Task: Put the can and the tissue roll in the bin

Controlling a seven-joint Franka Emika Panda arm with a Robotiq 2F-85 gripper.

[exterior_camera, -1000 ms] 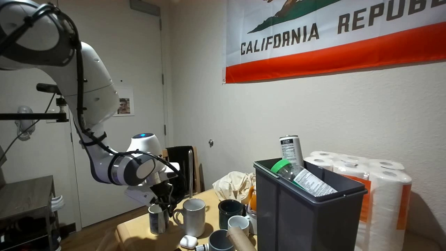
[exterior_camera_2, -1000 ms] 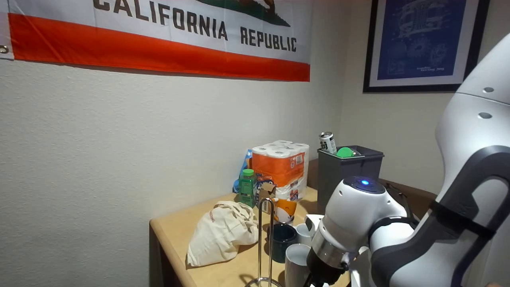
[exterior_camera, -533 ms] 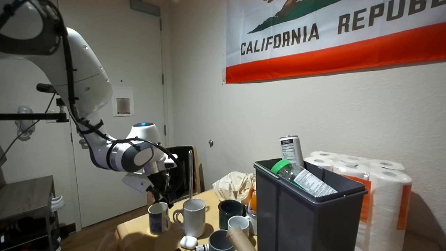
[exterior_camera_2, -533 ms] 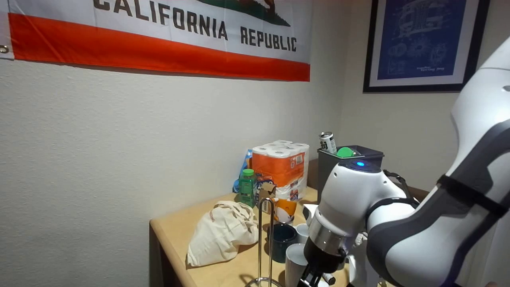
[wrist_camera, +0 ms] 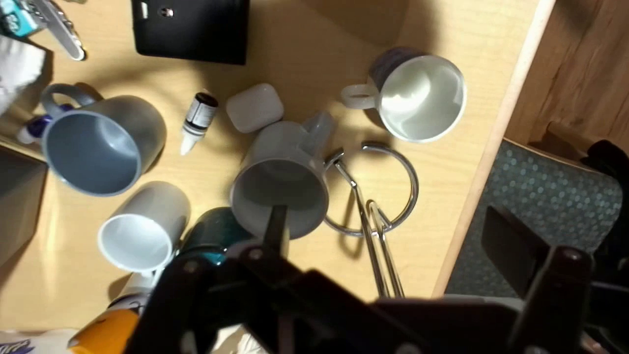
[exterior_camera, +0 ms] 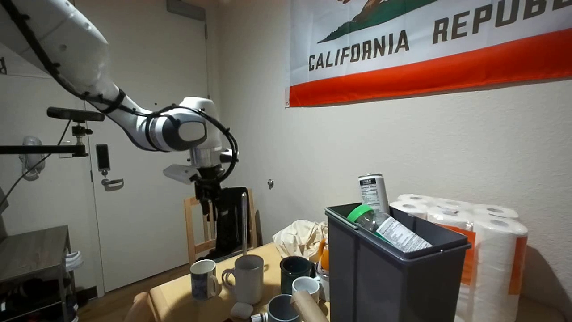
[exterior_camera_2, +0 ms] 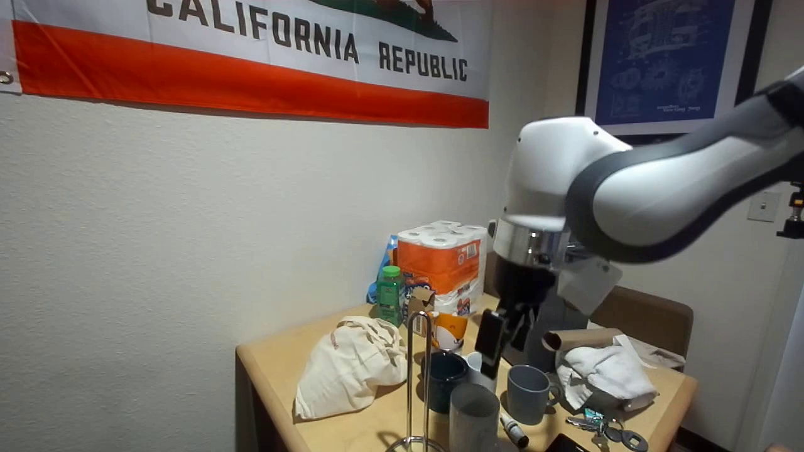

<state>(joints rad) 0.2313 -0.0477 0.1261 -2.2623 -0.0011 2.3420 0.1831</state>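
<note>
can [exterior_camera: 374, 194]'s in the bin [exterior_camera: 389, 281] already, lower right in an exterior view, tilted with its top sticking up past the rim. the cardboard tissue roll [exterior_camera: 309, 307] is bottom center, near the bin. jaws are spread wide in the wrist view, metal stand [wrist_camera: 364, 223] showing between them, well above the tabletop [exterior_camera: 176, 286].

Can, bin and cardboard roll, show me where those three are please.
Can [exterior_camera: 373, 193]: in an exterior view, on its printed side.
Bin [exterior_camera: 380, 277]: in an exterior view, on its outer wall.
Cardboard roll [exterior_camera_2: 587, 338]: in an exterior view, mid-length on its side.
</note>
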